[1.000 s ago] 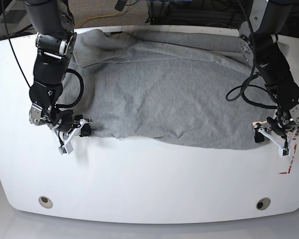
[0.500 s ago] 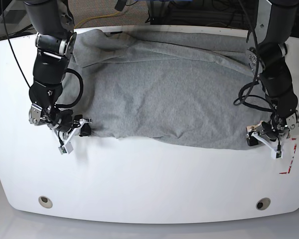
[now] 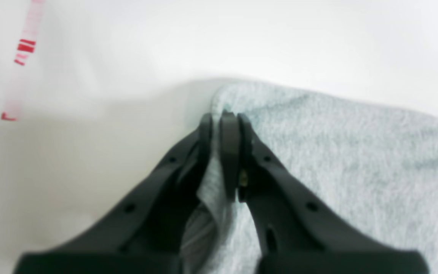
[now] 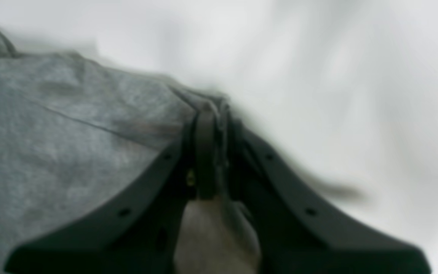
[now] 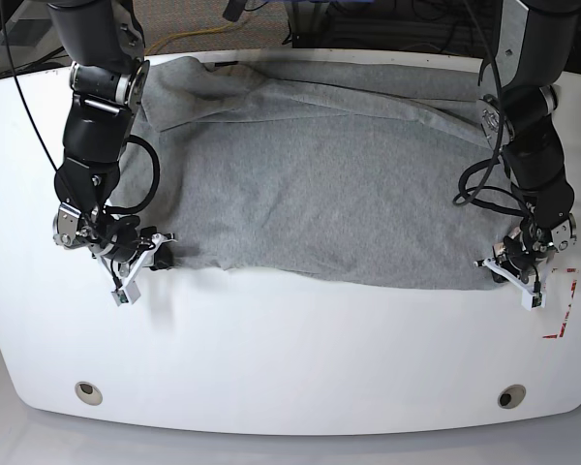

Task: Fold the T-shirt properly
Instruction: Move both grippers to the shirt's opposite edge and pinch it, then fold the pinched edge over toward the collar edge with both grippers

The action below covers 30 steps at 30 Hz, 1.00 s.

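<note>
The T-shirt (image 5: 329, 184) lies spread across the white table, heather-grey, with its plain side up and its near hem running left to right. In the base view my left gripper (image 5: 496, 263) is at the shirt's near right corner. The left wrist view shows that gripper (image 3: 222, 118) shut on the corner of the T-shirt (image 3: 337, 152), with cloth bunched between the fingers. My right gripper (image 5: 163, 254) is at the near left corner. In the blurred right wrist view it (image 4: 213, 110) is shut on the T-shirt (image 4: 70, 133) at its edge.
Red tape marks (image 5: 562, 320) lie on the table (image 5: 300, 358) just right of my left gripper, also in the left wrist view as red tape marks (image 3: 23, 49). Two round holes (image 5: 89, 392) (image 5: 510, 396) sit near the front edge. Cables hang behind the far edge.
My left gripper moved left and inward onto the shirt's near right corner and closed on it. The right gripper shifted only slightly at the near left corner.
</note>
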### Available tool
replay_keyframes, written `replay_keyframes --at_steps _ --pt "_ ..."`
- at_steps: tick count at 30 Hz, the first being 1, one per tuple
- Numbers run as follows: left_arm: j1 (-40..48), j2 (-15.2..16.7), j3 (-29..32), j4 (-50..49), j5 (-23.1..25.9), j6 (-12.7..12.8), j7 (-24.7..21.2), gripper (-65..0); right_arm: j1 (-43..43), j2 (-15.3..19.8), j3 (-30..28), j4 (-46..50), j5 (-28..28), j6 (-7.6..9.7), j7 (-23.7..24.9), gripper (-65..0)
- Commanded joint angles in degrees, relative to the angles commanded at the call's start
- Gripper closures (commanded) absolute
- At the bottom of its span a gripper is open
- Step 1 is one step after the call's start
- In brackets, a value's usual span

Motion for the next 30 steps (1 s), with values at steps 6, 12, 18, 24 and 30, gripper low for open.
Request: replay_keyframes --at_steps 6,12,18,24,30 --pt "3.16 0.44 0.18 11.6 -0.09 -0.09 5.8 0.0 -0.18 0.79 0.09 7.74 0.09 0.0 -4.66 -4.1" --pt "6.95 2.99 -0.09 24.62 -0.09 -5.19 12.48 0.0 -0.79 1.41 0.26 16.62 0.53 0.0 -10.73 -4.1" --pt "12.48 4.92 -0.18 38.59 -0.09 -6.51 21.36 0.0 -5.01 1.41 0.35 27.87 0.62 0.0 -16.44 -4.1" --pt "20.04 5.19 0.09 51.69 -0.09 -6.68 27.87 0.0 -11.43 1.14 0.44 38.51 0.62 0.0 -19.43 -4.1" --pt "28.66 6.15 -0.18 60.48 0.26 -10.37 29.63 0.0 -18.37 0.88 3.08 47.03 0.7 0.0 -23.38 -4.1"
